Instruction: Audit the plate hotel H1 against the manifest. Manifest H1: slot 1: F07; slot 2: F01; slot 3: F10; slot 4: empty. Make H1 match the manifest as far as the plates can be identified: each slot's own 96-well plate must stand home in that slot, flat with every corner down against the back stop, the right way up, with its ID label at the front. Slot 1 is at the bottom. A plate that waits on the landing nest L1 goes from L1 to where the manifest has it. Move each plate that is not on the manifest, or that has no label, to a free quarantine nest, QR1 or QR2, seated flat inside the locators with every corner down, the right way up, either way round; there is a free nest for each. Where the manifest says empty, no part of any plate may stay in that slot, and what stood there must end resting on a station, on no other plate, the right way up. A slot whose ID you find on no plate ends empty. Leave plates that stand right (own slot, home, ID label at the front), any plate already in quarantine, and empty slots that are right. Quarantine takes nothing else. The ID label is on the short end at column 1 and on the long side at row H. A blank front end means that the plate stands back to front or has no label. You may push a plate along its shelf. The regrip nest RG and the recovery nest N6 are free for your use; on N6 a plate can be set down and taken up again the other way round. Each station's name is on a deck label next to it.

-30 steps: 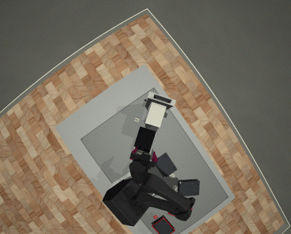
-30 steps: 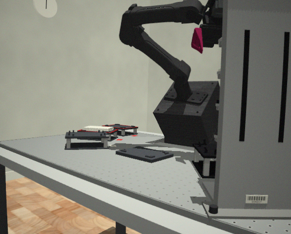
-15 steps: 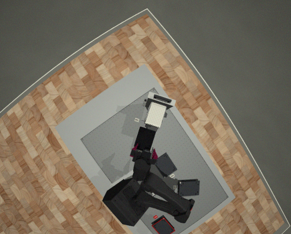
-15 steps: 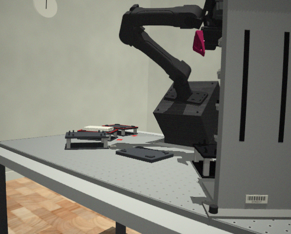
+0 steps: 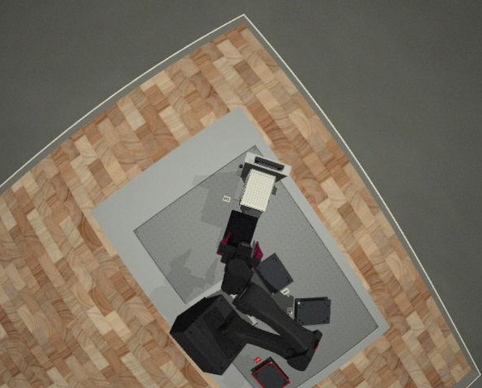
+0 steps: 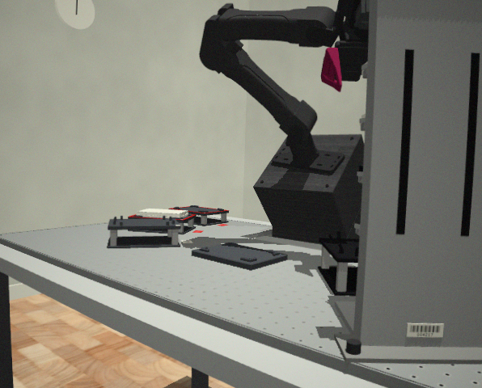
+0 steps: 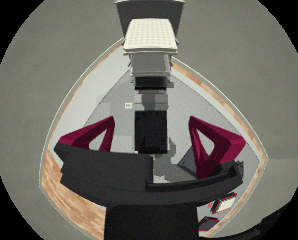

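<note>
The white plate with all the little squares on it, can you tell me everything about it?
The white plate is a flat rectangle covered in a grid of tiny wells. It looks like pale plastic and faces up. It pokes forward out of the grey plate hotel, its front end hanging over the deck. The open gripper sits in front of it, apart, holding nothing.

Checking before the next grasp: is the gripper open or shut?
Open. The gripper has its magenta fingers spread wide with nothing between them.
</note>
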`<control>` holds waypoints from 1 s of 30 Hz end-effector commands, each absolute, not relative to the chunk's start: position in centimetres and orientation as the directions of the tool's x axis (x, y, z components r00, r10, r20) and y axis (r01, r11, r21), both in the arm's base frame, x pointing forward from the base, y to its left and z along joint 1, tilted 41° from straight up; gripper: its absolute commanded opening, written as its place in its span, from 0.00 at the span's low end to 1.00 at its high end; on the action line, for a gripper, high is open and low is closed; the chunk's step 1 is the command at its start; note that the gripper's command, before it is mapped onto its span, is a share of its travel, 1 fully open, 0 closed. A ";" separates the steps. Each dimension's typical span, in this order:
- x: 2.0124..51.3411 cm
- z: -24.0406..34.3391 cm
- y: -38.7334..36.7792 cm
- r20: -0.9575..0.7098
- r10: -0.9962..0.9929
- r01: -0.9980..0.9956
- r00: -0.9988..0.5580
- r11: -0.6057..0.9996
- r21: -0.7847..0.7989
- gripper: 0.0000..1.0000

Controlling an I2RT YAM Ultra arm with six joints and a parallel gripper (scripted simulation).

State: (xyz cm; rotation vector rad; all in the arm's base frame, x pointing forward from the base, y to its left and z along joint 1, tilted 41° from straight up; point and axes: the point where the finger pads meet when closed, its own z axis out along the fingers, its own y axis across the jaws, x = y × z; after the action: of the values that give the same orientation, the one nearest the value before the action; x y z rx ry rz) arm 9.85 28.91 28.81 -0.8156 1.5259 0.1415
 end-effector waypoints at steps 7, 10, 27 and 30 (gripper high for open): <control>10.2 29.9 29.9 -0.915 -0.392 -0.572 0.098 0.730 -0.374 1.00; 10.3 29.9 30.0 -0.915 -0.392 -0.572 0.098 0.730 -0.374 1.00; 11.3 31.0 31.3 -0.915 -0.392 -0.572 0.099 0.730 -0.374 1.00; 11.5 31.2 31.6 -0.915 -0.391 -0.572 0.099 0.730 -0.374 1.00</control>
State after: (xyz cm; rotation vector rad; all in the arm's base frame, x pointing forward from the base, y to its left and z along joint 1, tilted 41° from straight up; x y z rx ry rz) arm 11.60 31.31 30.74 -0.8164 1.5243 0.1428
